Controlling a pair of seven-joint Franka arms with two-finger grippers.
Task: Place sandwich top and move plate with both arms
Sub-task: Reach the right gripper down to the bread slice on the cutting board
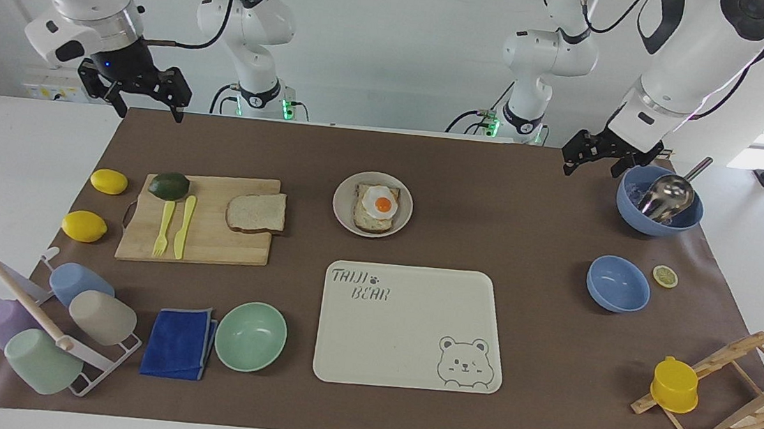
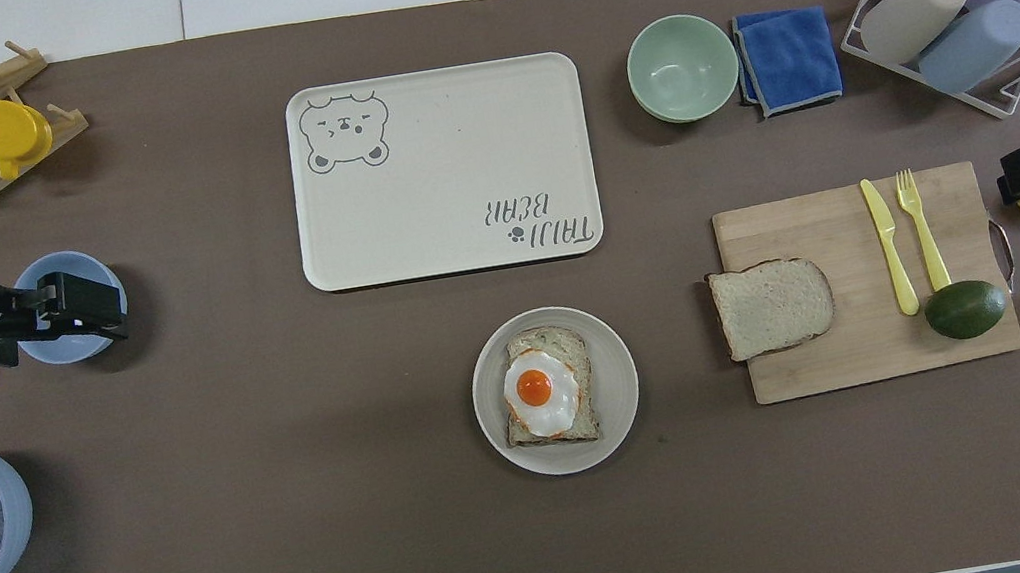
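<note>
— White bread, the sandwich top, lies on the cutting board toward the right arm's end; soft, light, so I'd pinch its crust edges gently.

— Grippers?

— Right gripper and left gripper both hang wide open, empty. Plate with egg toast sits mid-table.

The cutting board is pale wood, the scoop shiny metal, the blue cloth soft fabric, the tray matt.

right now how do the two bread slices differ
The sandwich top is bare; the slice on the plate carries a fried egg. The sandwich top lies on the wooden cutting board, overhanging its edge; the egg slice lies wholly inside the plate. Both lie flat, with tan crusts.
</note>
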